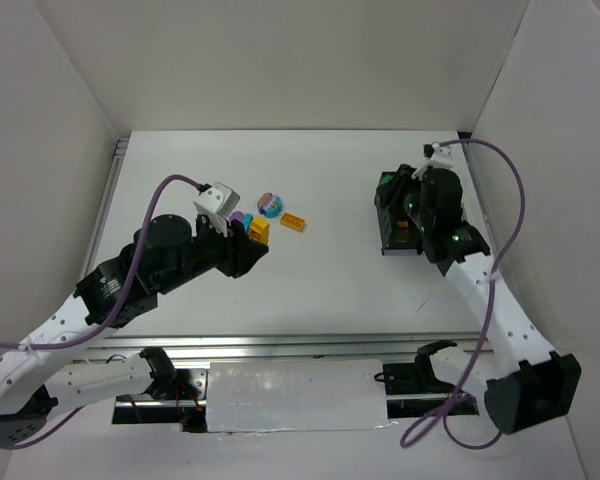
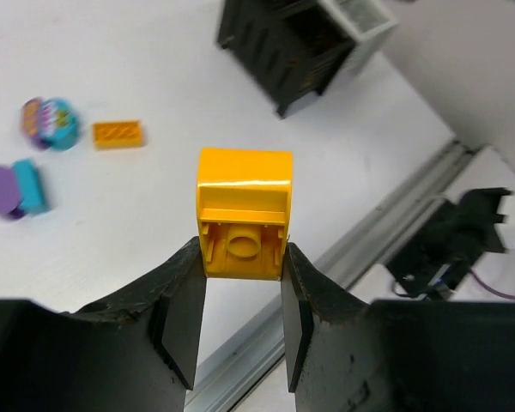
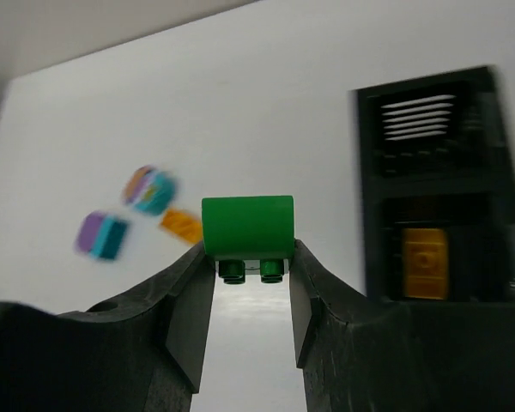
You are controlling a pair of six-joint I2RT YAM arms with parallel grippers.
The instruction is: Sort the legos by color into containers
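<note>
My left gripper (image 2: 243, 257) is shut on a yellow lego (image 2: 244, 213) and holds it above the table; in the top view it (image 1: 255, 232) hovers left of centre. My right gripper (image 3: 249, 257) is shut on a green lego (image 3: 247, 227), just left of the black bin (image 3: 433, 184), which holds an orange-yellow brick (image 3: 425, 262). Loose on the table lie a purple and teal stack (image 2: 15, 188), a pink and teal stack (image 2: 48, 123) and a flat orange brick (image 2: 118, 134). A white bin (image 2: 360, 17) stands beside the black one.
The bins (image 1: 400, 235) sit at the right of the table, mostly hidden under my right arm in the top view. White walls enclose the table on three sides. A metal rail (image 1: 310, 345) runs along the near edge.
</note>
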